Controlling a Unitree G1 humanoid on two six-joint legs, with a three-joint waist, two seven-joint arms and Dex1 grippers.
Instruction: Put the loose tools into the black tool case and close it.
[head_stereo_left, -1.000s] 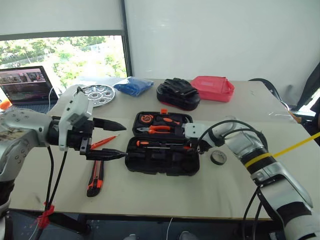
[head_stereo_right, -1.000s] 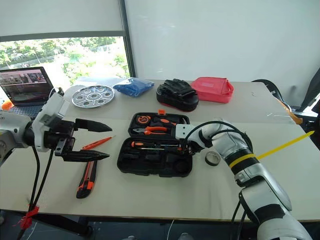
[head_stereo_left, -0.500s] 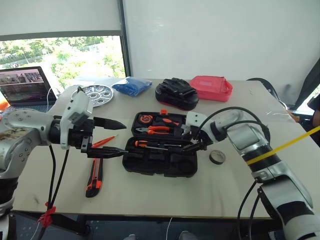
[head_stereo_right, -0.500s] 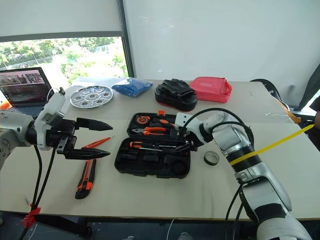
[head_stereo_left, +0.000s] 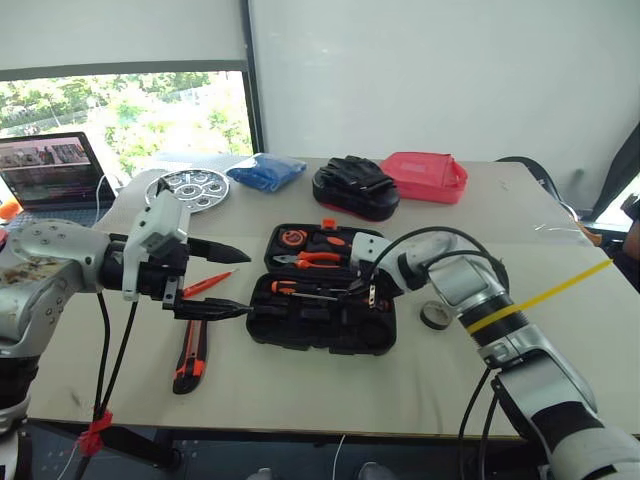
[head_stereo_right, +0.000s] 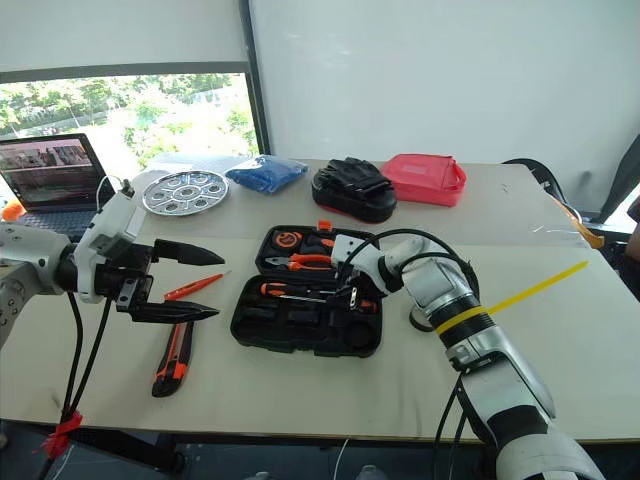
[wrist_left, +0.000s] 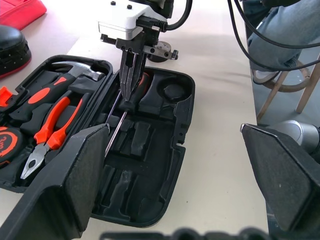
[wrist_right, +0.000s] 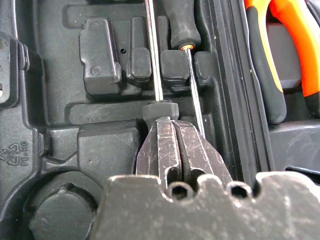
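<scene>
Right end effector (wrist_left: 131, 87): clenched, pressing a screwdriver (wrist_left: 120, 122) into the black tool case (head_stereo_left: 322, 325). Left end effector (head_stereo_left: 222, 280): released, waiting above utility knife (head_stereo_left: 191, 355).

Black tool case (head_stereo_left: 320, 312), orange-black pliers (head_stereo_left: 308, 259), red pouch (head_stereo_left: 424, 176), silver tray (head_stereo_left: 190, 187)

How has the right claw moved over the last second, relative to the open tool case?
Yes. The right claw has slid leftward from the right edge of the black tool case to over its front tray, and its fingers have closed above the screwdrivers.
</scene>
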